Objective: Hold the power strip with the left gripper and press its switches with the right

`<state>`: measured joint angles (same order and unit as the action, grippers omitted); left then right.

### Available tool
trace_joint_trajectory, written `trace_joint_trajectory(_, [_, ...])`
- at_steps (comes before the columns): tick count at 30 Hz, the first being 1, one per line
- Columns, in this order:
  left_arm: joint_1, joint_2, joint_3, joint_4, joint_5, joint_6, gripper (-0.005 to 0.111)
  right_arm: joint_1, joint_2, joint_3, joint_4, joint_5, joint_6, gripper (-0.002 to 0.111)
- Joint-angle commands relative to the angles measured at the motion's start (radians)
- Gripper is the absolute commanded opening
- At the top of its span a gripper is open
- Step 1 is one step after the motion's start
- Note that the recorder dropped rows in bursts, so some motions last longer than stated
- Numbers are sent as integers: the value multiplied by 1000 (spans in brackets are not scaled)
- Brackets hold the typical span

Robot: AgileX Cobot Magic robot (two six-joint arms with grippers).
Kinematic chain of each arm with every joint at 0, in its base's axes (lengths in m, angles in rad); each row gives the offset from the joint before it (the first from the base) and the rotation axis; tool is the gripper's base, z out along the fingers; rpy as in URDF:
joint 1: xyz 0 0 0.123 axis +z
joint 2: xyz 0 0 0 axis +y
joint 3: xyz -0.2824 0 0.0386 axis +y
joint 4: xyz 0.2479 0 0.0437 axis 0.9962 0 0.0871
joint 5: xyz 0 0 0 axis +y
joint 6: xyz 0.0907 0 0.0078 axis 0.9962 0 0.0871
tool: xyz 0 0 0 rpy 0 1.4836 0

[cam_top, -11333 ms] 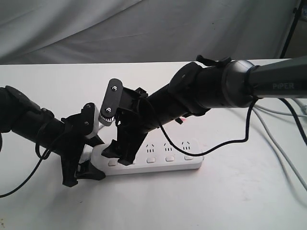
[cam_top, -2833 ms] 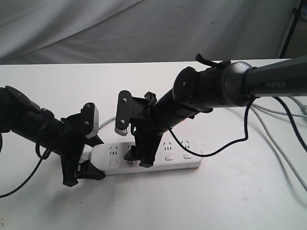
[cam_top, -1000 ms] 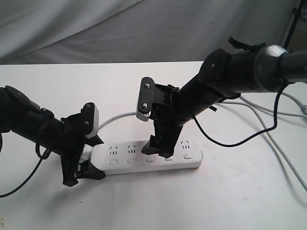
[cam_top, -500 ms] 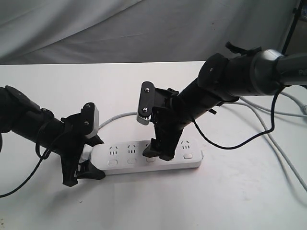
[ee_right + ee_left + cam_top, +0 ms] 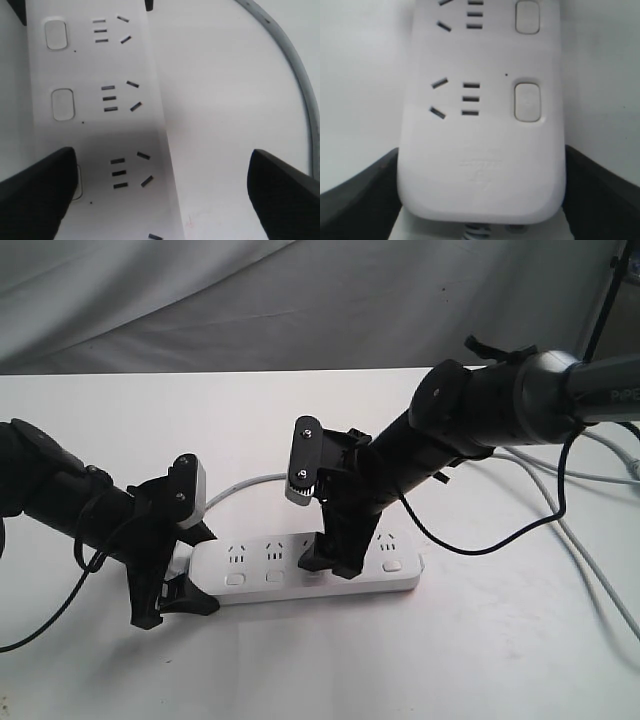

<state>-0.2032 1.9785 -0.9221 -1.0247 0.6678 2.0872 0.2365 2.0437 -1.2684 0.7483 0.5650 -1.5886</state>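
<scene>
The white power strip (image 5: 290,562) lies flat on the table, its grey cord (image 5: 240,485) curling away behind it. My left gripper (image 5: 176,578) is shut on its cord end, and in the left wrist view the black fingers (image 5: 360,195) press both sides of the strip (image 5: 480,150). My right gripper (image 5: 327,558) stands open over the strip's middle. One fingertip (image 5: 35,195) rests on the third switch (image 5: 76,182), and the other hangs beyond the far edge. The other switches (image 5: 392,565) show along the near side.
White table (image 5: 480,660) with a grey cloth backdrop. Loose grey and white cables (image 5: 590,530) trail over the table at the right. A black cable (image 5: 470,540) hangs from the right arm close to the strip's right end.
The right gripper has slid right along the strip and the arm has sunk a little. Before that it stood over the first, then the second switch. The left gripper has not moved.
</scene>
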Motion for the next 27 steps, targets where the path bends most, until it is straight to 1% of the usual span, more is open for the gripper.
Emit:
trace_joint_trajectory(1, [-7,1,-3,8,-39,7,0,-7,14,3,-18,-4,-10,85])
trace_joint_trajectory(17, [-7,1,-3,8,-39,7,0,-7,42,7,-123,-14,-31,85])
trace_joint_trajectory(20, [-7,1,-3,8,-39,7,0,13,42,43,-121,-101,-60,85])
trace_joint_trajectory(27, [-7,1,-3,8,-39,7,0,24,42,45,-108,-109,-63,85])
